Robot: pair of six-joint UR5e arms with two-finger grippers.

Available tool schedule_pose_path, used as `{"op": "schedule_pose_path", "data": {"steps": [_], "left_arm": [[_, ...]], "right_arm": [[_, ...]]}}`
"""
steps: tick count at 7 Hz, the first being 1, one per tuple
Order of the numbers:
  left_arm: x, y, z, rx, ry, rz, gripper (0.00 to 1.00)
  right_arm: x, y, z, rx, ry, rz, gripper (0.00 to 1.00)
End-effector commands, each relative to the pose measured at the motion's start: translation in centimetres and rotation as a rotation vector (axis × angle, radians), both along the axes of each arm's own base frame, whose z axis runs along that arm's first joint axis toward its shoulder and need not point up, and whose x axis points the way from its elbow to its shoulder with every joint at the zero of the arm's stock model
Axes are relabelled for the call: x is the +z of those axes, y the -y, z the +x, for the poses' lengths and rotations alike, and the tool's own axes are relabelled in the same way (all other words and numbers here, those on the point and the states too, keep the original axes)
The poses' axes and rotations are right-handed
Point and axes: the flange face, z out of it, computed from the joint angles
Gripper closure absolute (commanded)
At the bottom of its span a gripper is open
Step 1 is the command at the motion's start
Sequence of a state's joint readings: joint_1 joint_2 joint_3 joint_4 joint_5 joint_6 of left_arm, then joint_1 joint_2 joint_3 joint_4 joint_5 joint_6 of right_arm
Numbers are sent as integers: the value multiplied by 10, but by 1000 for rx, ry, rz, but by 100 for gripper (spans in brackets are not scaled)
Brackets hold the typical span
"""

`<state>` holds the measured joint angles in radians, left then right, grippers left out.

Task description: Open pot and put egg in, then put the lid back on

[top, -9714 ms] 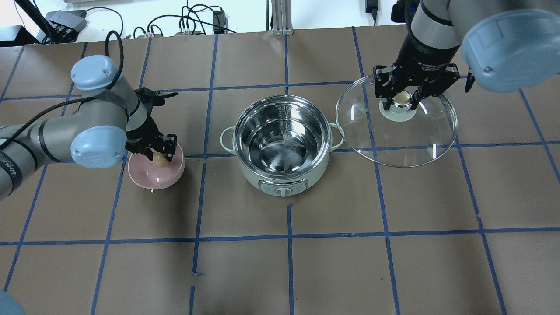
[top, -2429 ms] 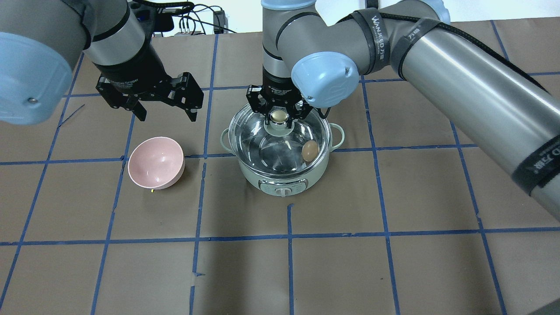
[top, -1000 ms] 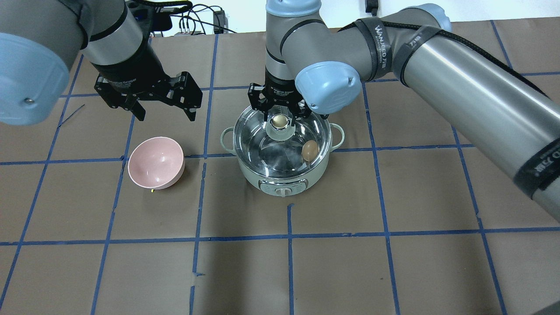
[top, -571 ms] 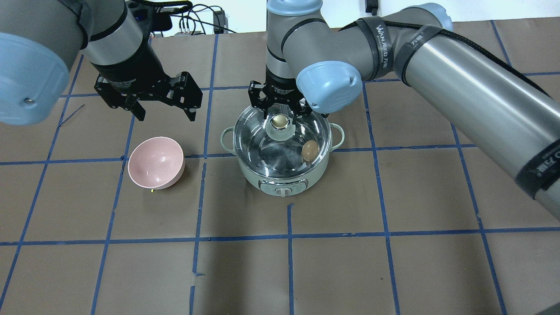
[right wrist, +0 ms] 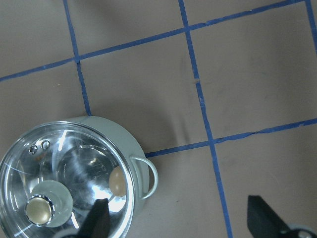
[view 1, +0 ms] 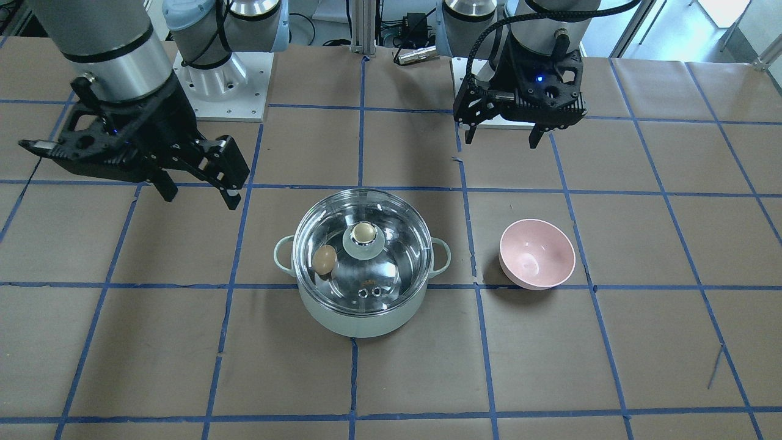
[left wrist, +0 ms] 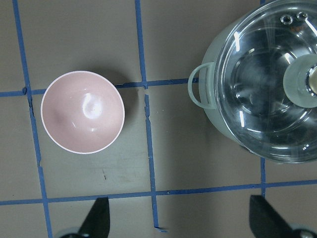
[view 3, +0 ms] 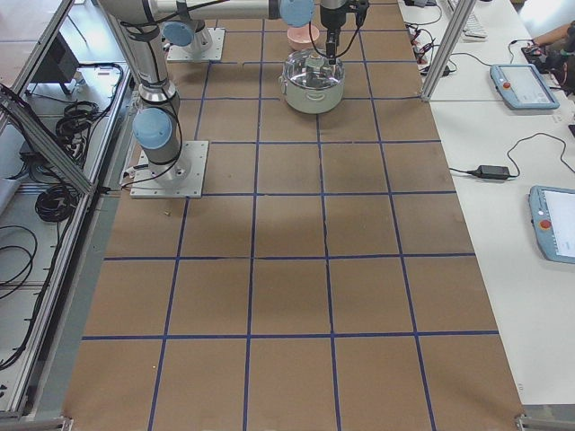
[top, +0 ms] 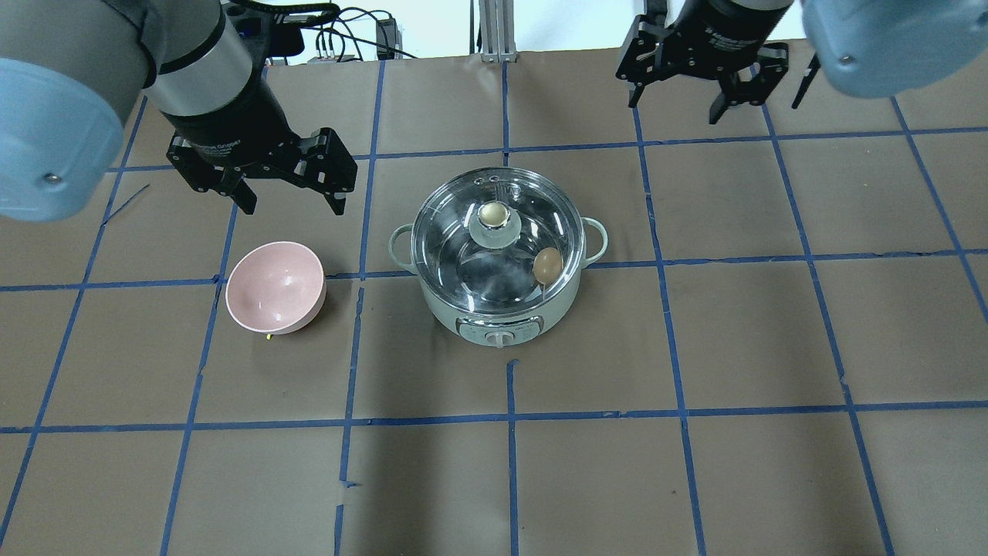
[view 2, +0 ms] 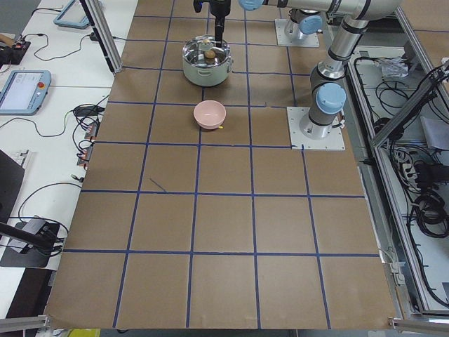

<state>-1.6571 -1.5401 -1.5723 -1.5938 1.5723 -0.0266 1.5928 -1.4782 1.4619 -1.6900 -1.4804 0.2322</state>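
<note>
Left gripper: jaws spread wide, empty, above table near pink bowl
Right gripper: jaws spread wide, empty, well apart from pot
Lid seated on pot; egg inside, against wall, visible through glass

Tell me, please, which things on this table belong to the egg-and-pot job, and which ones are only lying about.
Belong to the job: pot; glass lid, sitting on the pot; egg, inside the pot under the lid; pink bowl, which held the egg before, now empty, standing apart from the pot.
Just lying about: nothing.
</note>
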Motion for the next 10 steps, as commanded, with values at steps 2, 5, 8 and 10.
{"op": "schedule_pose_path", "data": {"steps": [2, 5, 8, 10], "left_arm": [[0, 0, -1, 0, 0, 0, 0], [0, 0, -1, 0, 0, -1, 0], [0, 0, 0, 1, 0, -1, 0], [0, 0, -1, 0, 0, -1, 0]], "right_arm": [[-5, -25, -24, 97, -90, 60, 0], [-15, -36, -18, 151, -121, 78, 0], [-23, -38, -14, 160, -91, 91, 0], [-25, -39, -14, 162, -91, 93, 0]]}}
